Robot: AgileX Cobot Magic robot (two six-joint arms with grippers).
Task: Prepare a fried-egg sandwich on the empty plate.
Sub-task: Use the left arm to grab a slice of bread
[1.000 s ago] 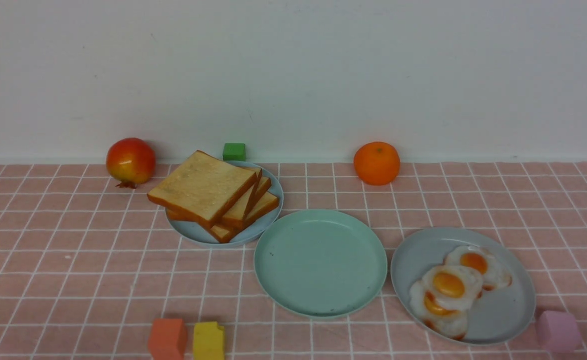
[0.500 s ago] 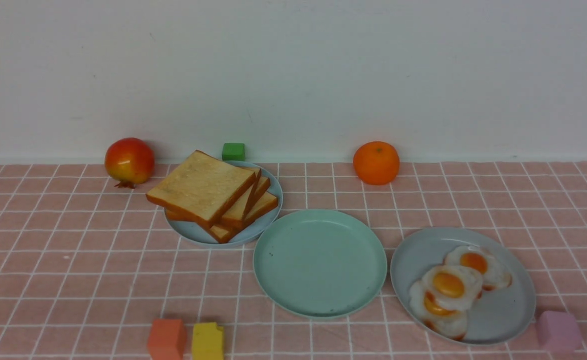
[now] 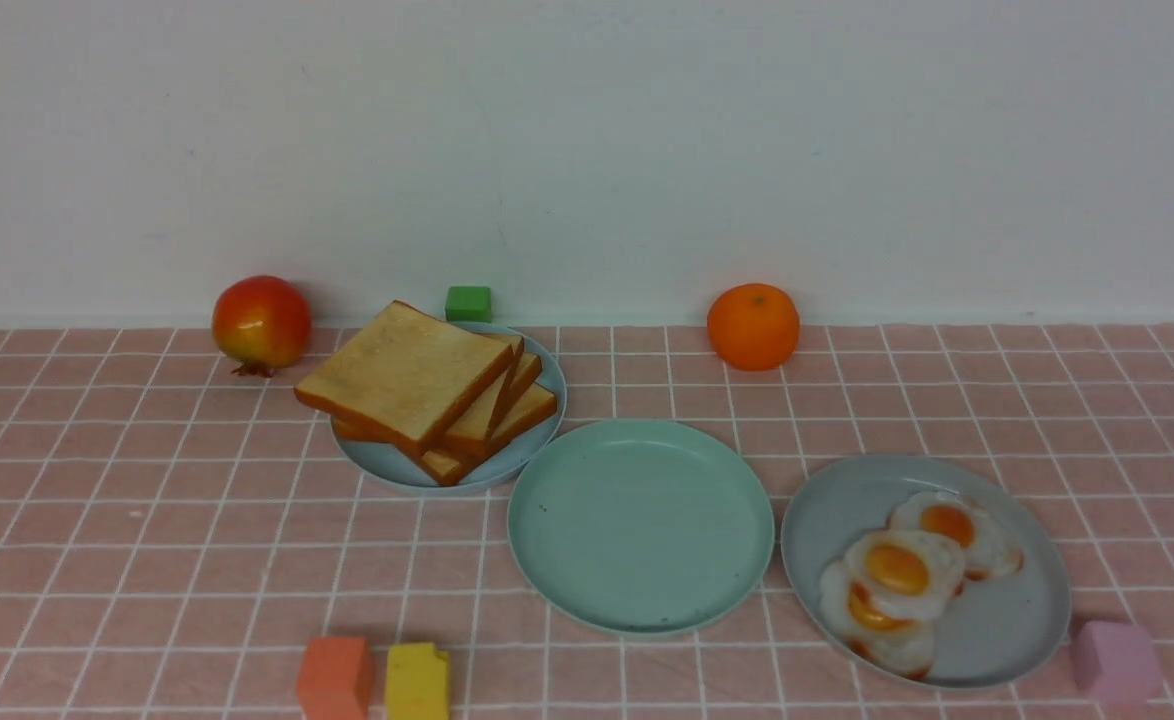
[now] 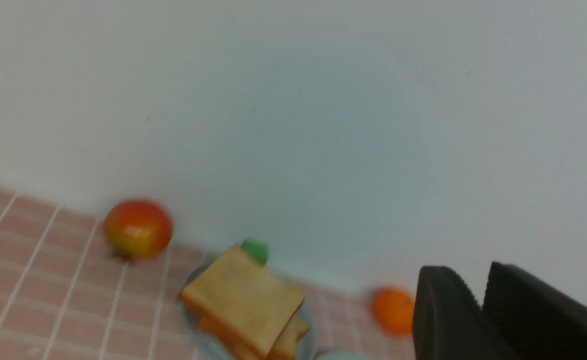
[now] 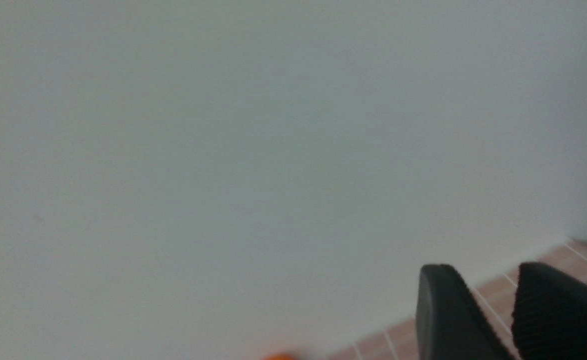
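The empty plate [image 3: 640, 525], round and mint green, lies mid-table with nothing on it. Behind it to the left, several toast slices [image 3: 407, 375] lean in a stack on a pale blue plate [image 3: 387, 462]. Three fried eggs [image 3: 897, 572] overlap on a grey-blue plate [image 3: 1007, 620] to its right. No fried-egg sandwich is in view. Neither gripper shows in the front view. In its wrist view my left gripper [image 4: 466, 272] hangs in the air, fingertips slightly apart and holding nothing, with the toast slices [image 4: 243, 300] far beyond it. My right gripper [image 5: 486, 272] is open and holds nothing.
A red-yellow fruit [image 3: 261, 322], a green cube [image 3: 468, 303] and an orange [image 3: 753, 326] sit along the back wall. An orange cube [image 3: 335, 678] and a yellow cube [image 3: 417, 682] stand at the front edge. A pink cube [image 3: 1115, 662] is at the front right.
A dark piece of my left arm at the front view's lower left corner has slipped out of view. Nothing on the table has moved.
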